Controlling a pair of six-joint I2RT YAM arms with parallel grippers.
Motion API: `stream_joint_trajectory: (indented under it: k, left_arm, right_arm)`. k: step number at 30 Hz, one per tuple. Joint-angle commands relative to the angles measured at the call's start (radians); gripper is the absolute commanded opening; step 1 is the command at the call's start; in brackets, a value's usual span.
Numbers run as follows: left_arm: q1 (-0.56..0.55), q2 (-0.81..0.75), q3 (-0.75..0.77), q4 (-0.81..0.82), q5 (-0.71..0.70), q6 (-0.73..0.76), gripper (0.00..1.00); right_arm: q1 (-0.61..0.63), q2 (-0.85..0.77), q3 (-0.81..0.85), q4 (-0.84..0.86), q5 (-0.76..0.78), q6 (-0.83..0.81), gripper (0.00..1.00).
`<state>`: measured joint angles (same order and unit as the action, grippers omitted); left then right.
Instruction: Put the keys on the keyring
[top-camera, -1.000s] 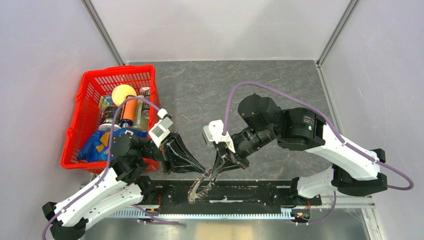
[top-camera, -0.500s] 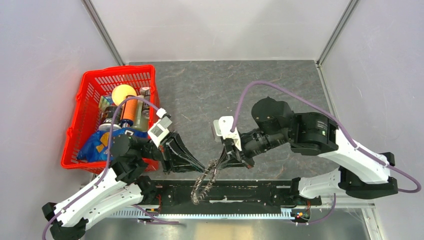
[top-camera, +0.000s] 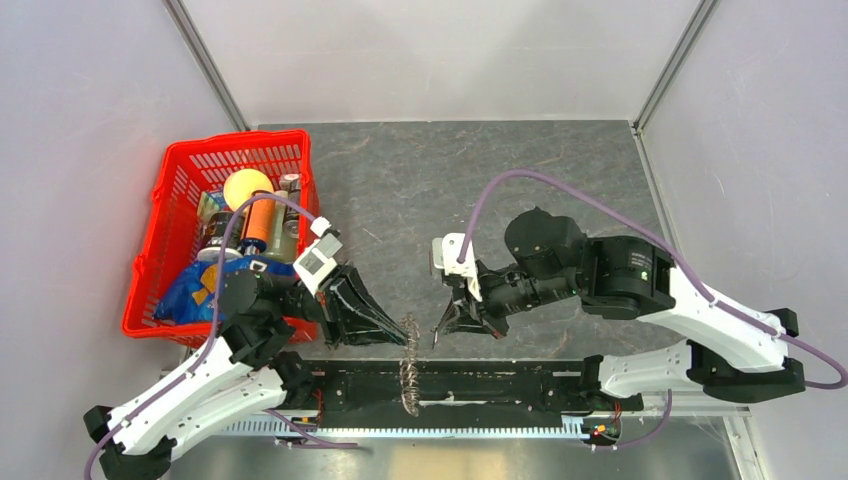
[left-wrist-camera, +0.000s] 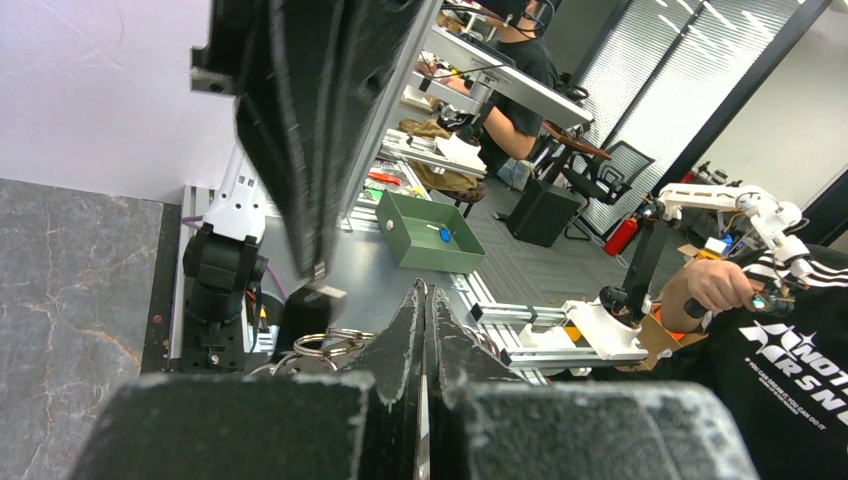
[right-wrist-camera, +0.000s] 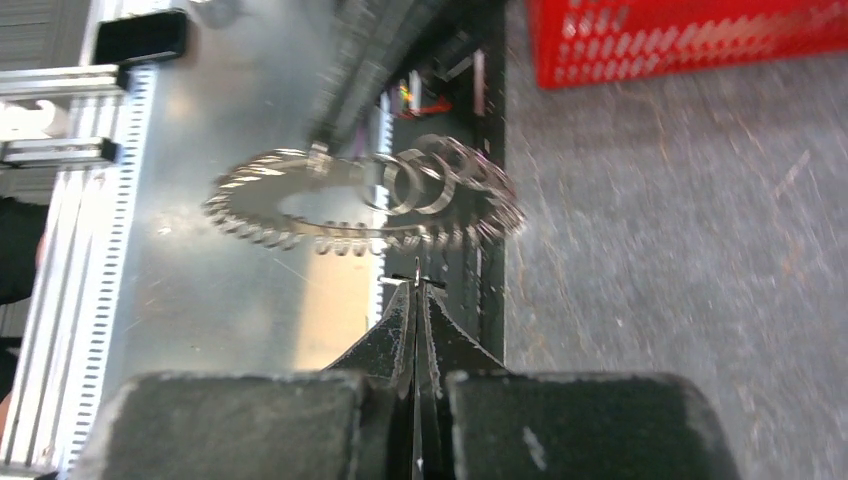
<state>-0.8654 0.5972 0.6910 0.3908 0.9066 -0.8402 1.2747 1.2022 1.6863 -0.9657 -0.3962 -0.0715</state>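
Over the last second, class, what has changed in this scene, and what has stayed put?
The right tool let go of the keyring and drew back to the right; it is now shut and clear of the ring. The keyring, which slanted between both tools before, swung to hang edge-on from the left tool. The left tool kept its grip and place, and the basket did not move.

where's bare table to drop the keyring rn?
Crowded: the near edge, where the left gripper and right gripper nearly meet, the keyring hanging from the left one. Bare: the far half of the table, from the red basket to the right wall, plus the patch just beyond the two grippers.
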Motion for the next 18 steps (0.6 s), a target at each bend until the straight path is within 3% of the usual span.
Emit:
stream_joint_trajectory:
  k: [1,8,18]
  left_arm:
    - [0.002,-0.015,0.03,0.031,-0.015,0.003,0.02]
    - [0.002,-0.029,0.02,0.031,-0.015,0.006,0.02]
    - [0.002,-0.034,0.012,0.031,-0.012,0.01,0.02]
  right_arm:
    - [0.005,-0.034,-0.092,0.061,0.239,0.071,0.0]
    - [-0.063,-0.083,-0.316,0.144,0.423,0.213,0.0]
    - [-0.305,-0.042,-0.654,0.32,0.451,0.441,0.0]
